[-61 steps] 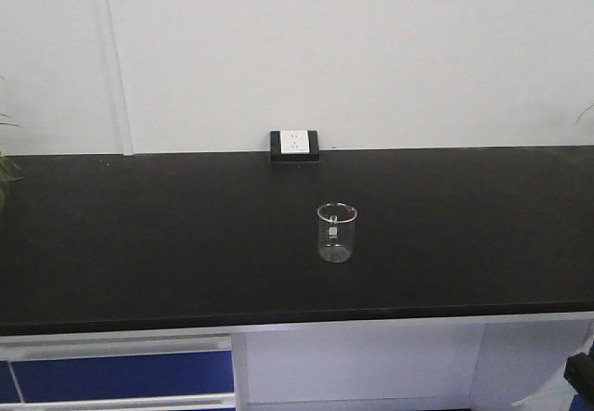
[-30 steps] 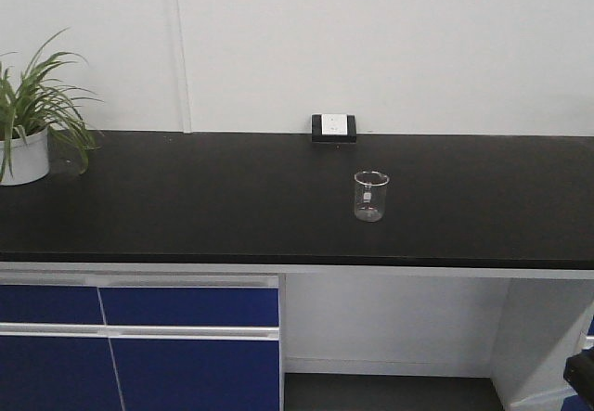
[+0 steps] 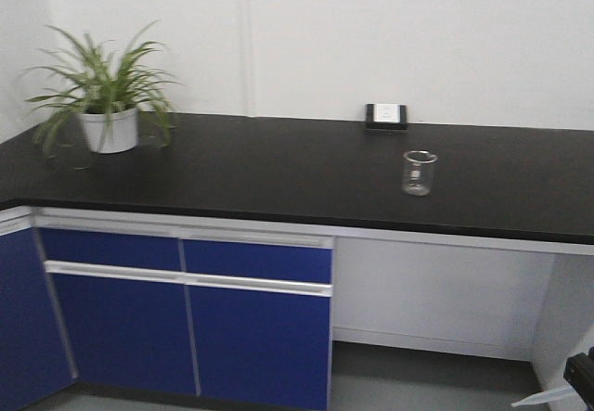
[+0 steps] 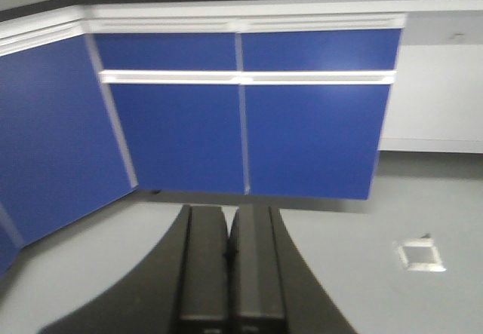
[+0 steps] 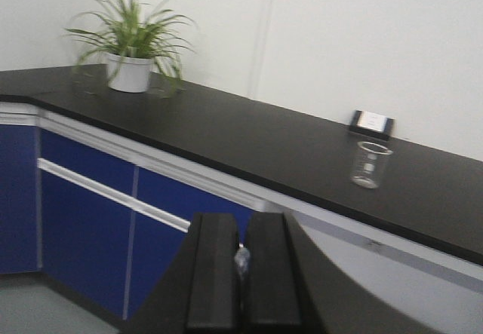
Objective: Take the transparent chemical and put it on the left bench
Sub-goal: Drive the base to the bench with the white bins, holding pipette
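Observation:
My right gripper [image 5: 241, 225] is shut on the transparent chemical [image 5: 241, 261], a slim clear pipette of which only a small whitish piece shows between the pads. In the front view a whitish tip [image 3: 541, 397] sticks out from a dark gripper part [image 3: 581, 375] at the bottom right corner. My left gripper [image 4: 229, 213] is shut and empty, hanging low over the grey floor and facing blue cabinet doors. The left bench with its white bins is out of view.
A black worktop [image 3: 278, 170] with a white wall socket [image 3: 386, 114], a small clear glass beaker [image 3: 419, 172] and a potted plant [image 3: 104, 96] runs along the wall. Blue cabinets [image 3: 186, 309] stand below it, with an open knee space at the right.
The front view has pulled back from the worktop and swung left. The beaker and socket shifted right and shrank, and the plant and blue cabinets came into view.

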### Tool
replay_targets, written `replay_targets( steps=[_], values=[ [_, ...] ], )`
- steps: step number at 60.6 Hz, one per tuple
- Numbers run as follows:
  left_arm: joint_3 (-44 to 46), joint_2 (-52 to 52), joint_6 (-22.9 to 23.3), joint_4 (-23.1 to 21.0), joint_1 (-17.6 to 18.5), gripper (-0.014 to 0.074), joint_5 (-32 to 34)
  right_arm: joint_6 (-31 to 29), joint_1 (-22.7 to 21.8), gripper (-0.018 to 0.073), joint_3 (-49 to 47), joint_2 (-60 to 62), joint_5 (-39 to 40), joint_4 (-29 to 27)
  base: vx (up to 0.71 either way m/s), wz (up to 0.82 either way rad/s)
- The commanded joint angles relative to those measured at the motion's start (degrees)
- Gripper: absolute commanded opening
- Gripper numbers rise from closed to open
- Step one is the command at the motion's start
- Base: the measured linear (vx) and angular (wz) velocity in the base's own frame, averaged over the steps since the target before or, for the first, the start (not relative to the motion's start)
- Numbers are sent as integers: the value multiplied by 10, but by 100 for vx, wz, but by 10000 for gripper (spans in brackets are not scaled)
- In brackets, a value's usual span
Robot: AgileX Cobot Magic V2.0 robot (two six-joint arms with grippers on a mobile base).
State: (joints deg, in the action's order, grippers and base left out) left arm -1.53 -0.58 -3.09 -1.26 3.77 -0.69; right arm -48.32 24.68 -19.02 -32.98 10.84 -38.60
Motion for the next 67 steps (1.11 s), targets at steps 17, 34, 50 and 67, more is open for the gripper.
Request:
replay_targets(
  steps=[17, 34, 50, 67],
  values=[
    [-9, -11, 4, 0, 1, -4, 45, -5, -3, -3, -17, 0, 35, 8, -28, 55],
    [-9, -11, 4, 0, 1, -4, 45, -5, -3, -3, -17, 0, 35, 8, -22, 71],
    [-9, -11, 4, 0, 1, -4, 45, -5, -3, -3, -17, 0, 35, 8, -15, 60],
    [-9, -11, 4, 0, 1, -4, 45, -5, -3, -3, -17, 0, 35, 8, -8, 43]
  ],
)
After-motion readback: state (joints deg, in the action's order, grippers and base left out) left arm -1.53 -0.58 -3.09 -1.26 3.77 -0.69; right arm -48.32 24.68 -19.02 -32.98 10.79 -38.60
